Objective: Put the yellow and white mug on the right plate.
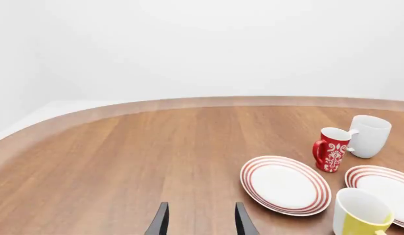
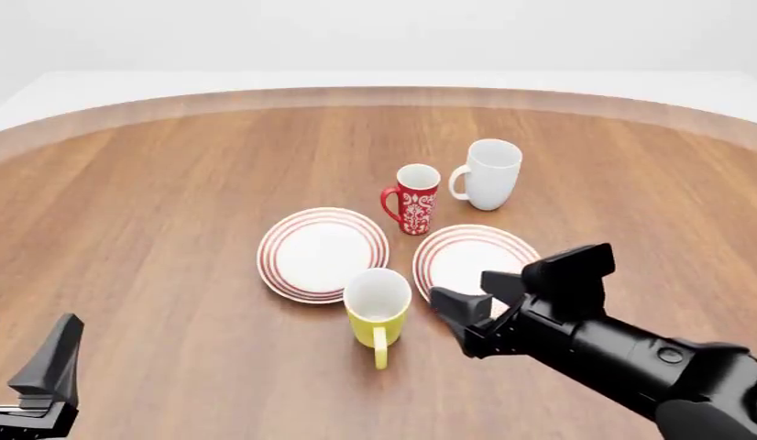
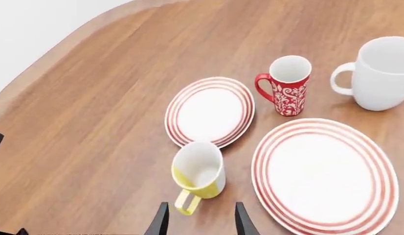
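The yellow and white mug (image 2: 378, 313) stands upright on the table, just in front of the gap between the two plates, its handle pointing toward the arms' side. The right plate (image 2: 474, 258), white with red rings, lies bare to the mug's right and slightly farther back. My right gripper (image 2: 474, 295) hovers open over that plate's near edge, right of the mug and apart from it. In the right wrist view the mug (image 3: 198, 171) sits just ahead of the right gripper (image 3: 200, 218), beside the plate (image 3: 323, 174). My left gripper (image 2: 22, 356) is open and empty at the near left.
The smaller red-ringed plate (image 2: 323, 254) lies left of the right plate. Behind the plates stand a red patterned mug (image 2: 415, 198) and an all-white mug (image 2: 491, 174). The wooden table's curved far edge (image 2: 378, 94) runs across the back.
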Robot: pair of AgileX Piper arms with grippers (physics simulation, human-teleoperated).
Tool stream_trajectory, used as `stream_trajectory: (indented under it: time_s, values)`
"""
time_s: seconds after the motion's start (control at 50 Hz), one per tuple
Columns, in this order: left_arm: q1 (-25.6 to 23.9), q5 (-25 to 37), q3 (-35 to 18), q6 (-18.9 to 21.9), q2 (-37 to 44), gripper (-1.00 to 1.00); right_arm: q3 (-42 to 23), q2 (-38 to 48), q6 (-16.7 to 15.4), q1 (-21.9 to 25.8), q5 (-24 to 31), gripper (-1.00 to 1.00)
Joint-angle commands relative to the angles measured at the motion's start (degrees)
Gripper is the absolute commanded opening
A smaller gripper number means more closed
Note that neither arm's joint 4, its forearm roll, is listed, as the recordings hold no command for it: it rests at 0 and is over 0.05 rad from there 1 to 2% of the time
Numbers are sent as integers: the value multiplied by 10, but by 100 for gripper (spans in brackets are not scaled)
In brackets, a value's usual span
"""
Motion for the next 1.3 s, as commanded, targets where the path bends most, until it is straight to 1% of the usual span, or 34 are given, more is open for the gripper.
stream_trajectory:
  time_s: [0.02, 0.06, 0.12, 0.16, 0.22, 0.42, 0.52, 0.6, 0.86, 1.1, 1.16, 1.3]
  values:
    - [0, 0, 0, 0, 0, 100, -7, 42, -4, 8, -22, 100]
    - [0, 0, 0, 0, 0, 100, -8, 71, -7, 17, -37, 100]
    - [0, 0, 0, 0, 0, 100, -16, 85, -7, 23, -36, 100]
    - [0, 0, 0, 0, 0, 100, -28, 95, -7, 29, -29, 100]
    - [0, 0, 0, 0, 0, 100, -46, 95, -8, 35, -4, 100]
    - [0, 0, 0, 0, 0, 100, -55, 102, -11, 32, 15, 100]
    - [0, 0, 0, 0, 0, 100, -55, 113, -10, 30, 7, 100]
    - [0, 0, 0, 0, 0, 100, -51, 138, 0, 35, -16, 100]
    - [0, 0, 0, 0, 0, 100, -52, 179, 16, 45, -49, 100]
    - [0, 0, 0, 0, 0, 100, -58, 204, 22, 47, -63, 100]
    - [0, 0, 0, 0, 0, 100, -52, 224, 33, 54, -87, 100]
    - [0, 0, 0, 0, 0, 100, -49, 239, 39, 57, -105, 100]
